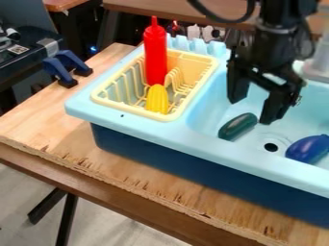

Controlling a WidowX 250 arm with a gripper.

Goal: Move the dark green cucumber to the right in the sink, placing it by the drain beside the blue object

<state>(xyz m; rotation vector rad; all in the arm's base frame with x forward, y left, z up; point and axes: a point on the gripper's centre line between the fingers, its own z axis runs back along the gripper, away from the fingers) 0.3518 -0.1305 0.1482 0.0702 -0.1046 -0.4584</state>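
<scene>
Splintered along its front edge, the desk (122, 175) runs from the left of the frame to the lower right and carries the sink (138, 120). Right of centre, the cucumber (237, 126) lies on the basin floor, close to the front-left wall. Its upper end is nearest the claw (253, 111), which hangs with its fingers wide apart and nothing gripped between them.

The likeliest trouble is the cucumber's round, smooth skin: a finger coming down on top of it, or pushing one side first, could roll it toward the wall or the drain (271, 147). With the wall so near, the spread fingers might also knock the sink's rim if lowered off line. A grip on one end alone could let the cucumber swing and slip out.

At the right edge, the eggplant (308, 149) could be nudged by a stray sideways sweep. Toward the upper left, the bottle (155, 55) stands tall in the rack (198, 86), so a low pass there could tip it, perhaps onto the corn (157, 99) just in front.
</scene>
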